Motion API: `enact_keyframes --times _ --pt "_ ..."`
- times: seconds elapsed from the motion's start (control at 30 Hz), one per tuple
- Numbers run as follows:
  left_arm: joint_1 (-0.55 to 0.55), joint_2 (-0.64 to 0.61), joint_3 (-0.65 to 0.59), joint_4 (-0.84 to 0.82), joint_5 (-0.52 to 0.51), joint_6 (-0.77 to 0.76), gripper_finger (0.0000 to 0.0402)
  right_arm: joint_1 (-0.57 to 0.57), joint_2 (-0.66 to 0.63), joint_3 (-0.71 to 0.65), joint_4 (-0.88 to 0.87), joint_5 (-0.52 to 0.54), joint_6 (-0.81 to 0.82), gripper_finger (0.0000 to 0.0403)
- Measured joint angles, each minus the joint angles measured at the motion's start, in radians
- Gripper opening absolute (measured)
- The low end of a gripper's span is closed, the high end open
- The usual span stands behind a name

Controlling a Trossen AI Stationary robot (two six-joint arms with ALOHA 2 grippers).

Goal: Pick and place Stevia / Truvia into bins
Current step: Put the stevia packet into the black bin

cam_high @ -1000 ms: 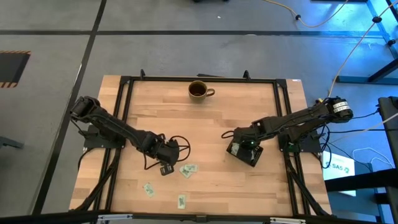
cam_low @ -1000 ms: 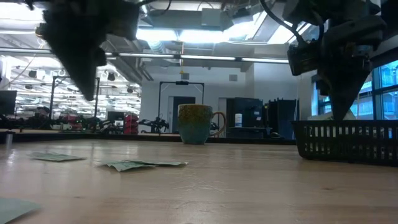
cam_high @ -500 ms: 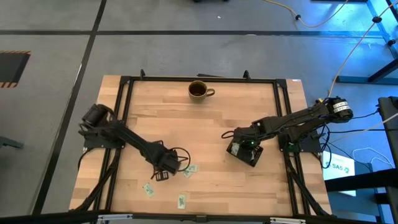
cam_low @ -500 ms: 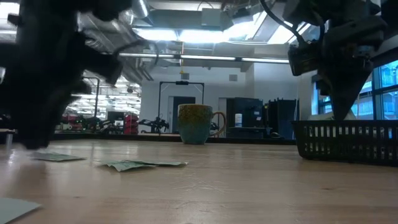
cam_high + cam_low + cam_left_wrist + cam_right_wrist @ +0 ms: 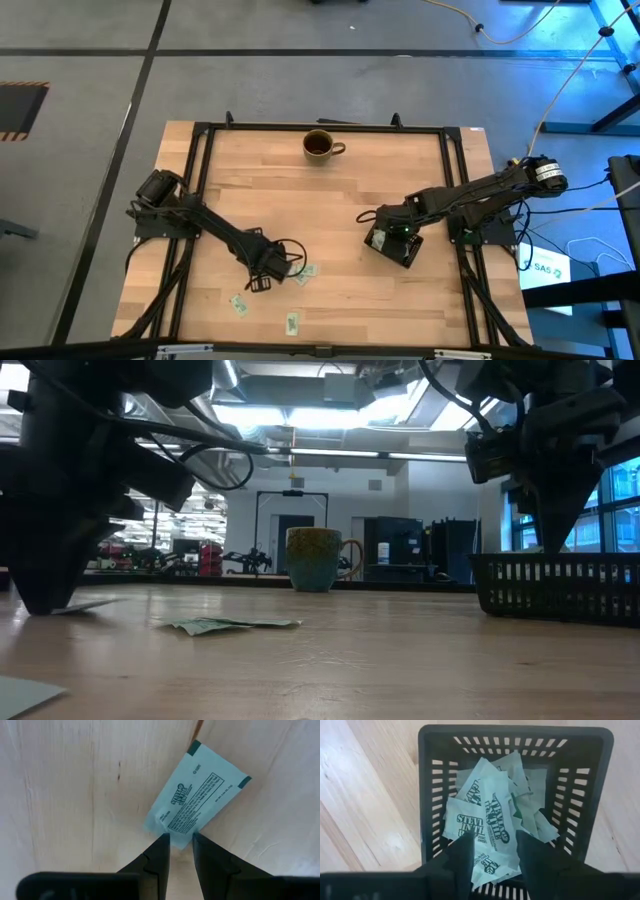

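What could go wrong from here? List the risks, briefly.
1. The left gripper meets only one corner of the flat sachet lying on the wood, so a pinch may slip off or just push it along.
2. The bin below the open right gripper already holds a loose heap of sachets; lowering into it could snag or scatter them.
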Motion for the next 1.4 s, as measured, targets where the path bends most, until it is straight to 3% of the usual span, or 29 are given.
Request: enact_keyframes --times 0.37,0.7,0.93,1.17,1.4 --pt "-0.001 0.0 -0.001 0.007 0.0 -0.017 0.0014 0.0 0.0 0.005 -0.005 0.008 0.053 0.0144" --pt "0.001 -0.037 -0.008 0.015 -0.048 -0.053 0.0002 0.0 0.0 0.111 -0.046 0.167 0.124 0.0144" --pt "0.022 -0.098 -0.006 0.213 -0.17 -0.131 0.0002 0.002 0.0 0.119 0.165 0.166 0.125 0.0144" --pt "0.084 -0.112 -0.004 0.556 -0.266 -0.125 0.0002 0.002 0.0 0.12 0.455 0.165 0.13 0.0144" --pt "0.159 -0.112 -0.003 0.75 -0.361 -0.104 0.0002 0.002 0.0 0.12 0.629 0.168 0.139 0.0144"
